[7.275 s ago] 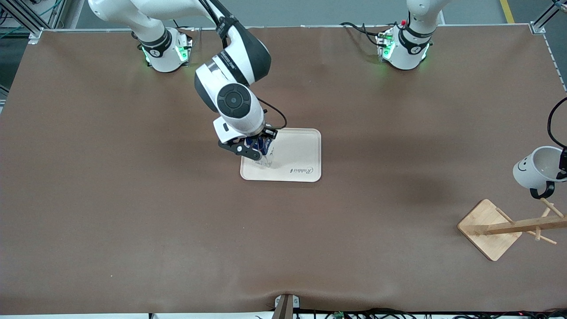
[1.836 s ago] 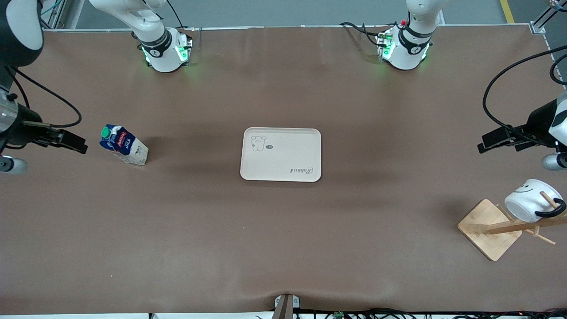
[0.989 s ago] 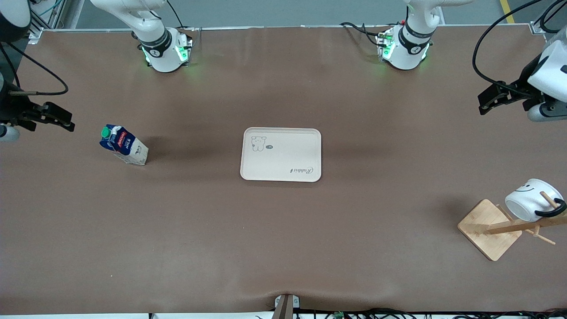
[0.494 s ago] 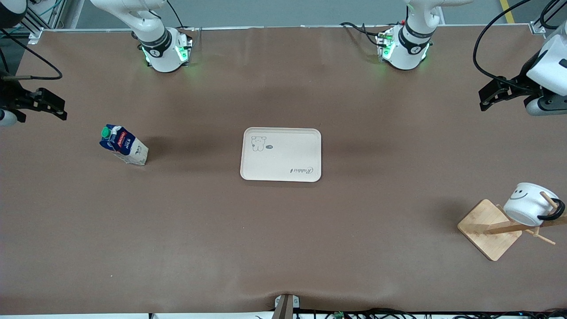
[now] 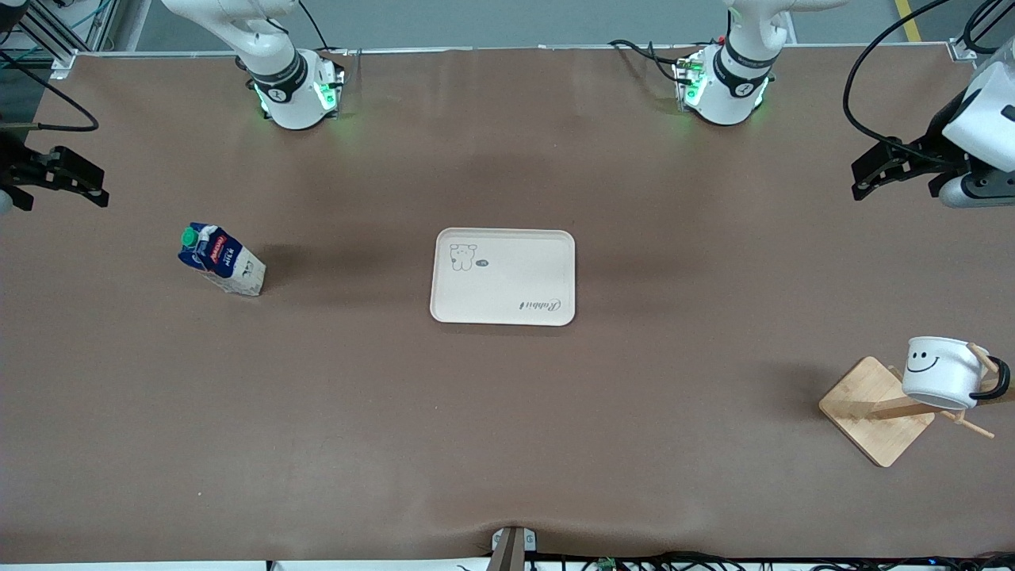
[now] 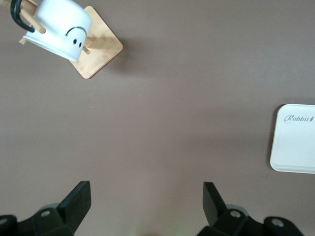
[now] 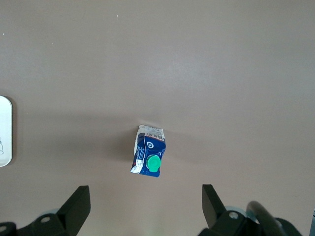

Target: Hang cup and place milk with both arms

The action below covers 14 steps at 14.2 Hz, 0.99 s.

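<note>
The white cup (image 5: 942, 371) with the smiley face hangs by its black handle on a peg of the wooden rack (image 5: 871, 409) at the left arm's end of the table. It also shows in the left wrist view (image 6: 59, 24). The milk (image 5: 223, 261) stands upright on the bare table toward the right arm's end, apart from the tray, and shows in the right wrist view (image 7: 149, 157). My left gripper (image 5: 866, 173) (image 6: 146, 201) is open and empty, high over bare table. My right gripper (image 5: 93, 181) (image 7: 146, 201) is open and empty, high over bare table beside the milk.
A cream tray (image 5: 547, 262) lies at the table's middle with nothing on it; its edge shows in both wrist views (image 6: 295, 147) (image 7: 4, 132). The rack's square base (image 6: 101, 49) rests near the table's corner.
Both grippers have let go and drawn back toward the table's ends. The milk, once held over the tray, stands on the table. The cup has swung on its peg, face turning toward the camera.
</note>
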Each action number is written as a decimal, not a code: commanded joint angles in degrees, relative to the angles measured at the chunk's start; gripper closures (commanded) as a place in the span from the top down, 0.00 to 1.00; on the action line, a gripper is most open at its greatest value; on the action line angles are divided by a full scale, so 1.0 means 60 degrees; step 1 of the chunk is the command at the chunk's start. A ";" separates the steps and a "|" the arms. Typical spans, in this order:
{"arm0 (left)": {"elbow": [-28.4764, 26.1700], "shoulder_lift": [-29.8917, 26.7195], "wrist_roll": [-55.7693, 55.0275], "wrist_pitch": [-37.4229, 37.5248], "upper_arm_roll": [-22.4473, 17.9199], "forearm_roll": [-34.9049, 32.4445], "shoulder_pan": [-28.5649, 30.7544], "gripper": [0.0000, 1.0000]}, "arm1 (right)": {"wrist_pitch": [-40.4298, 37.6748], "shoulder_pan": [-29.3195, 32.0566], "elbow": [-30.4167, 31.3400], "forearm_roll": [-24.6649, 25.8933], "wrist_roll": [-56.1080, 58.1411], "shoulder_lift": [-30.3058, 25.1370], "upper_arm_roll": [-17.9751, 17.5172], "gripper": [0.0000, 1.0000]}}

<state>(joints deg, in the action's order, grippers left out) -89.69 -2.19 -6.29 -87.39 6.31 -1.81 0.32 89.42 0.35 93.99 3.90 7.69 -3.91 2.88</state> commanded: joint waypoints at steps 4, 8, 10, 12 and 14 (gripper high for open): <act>-0.0038 0.0085 0.0169 -0.0185 -0.0055 0.0301 0.0021 1.00 | -0.0124 0.0176 -0.0299 -0.0020 0.0139 0.0168 -0.0070 1.00; 0.0037 0.0116 0.0169 -0.0171 -0.0041 0.0316 -0.0009 1.00 | -0.0109 0.0235 -0.0372 -0.0020 0.0139 0.0226 -0.0070 1.00; 0.0051 0.0101 0.0169 -0.0171 -0.0026 0.0316 -0.0023 1.00 | -0.0124 0.0235 -0.0372 -0.0020 0.0139 0.0241 -0.0070 1.00; 0.0051 0.0043 0.0169 -0.0112 -0.0011 0.0316 -0.0009 1.00 | -0.0124 0.0235 -0.0372 -0.0020 0.0138 0.0241 -0.0070 1.00; 0.0051 -0.0001 0.0169 -0.0112 0.0003 0.0316 -0.0023 1.00 | -0.0124 0.0235 -0.0372 -0.0020 0.0139 0.0256 -0.0070 1.00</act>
<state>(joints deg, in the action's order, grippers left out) -89.88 -1.61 -6.20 -88.23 6.34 -0.92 0.25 89.44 0.76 93.45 3.89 7.69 -3.24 2.98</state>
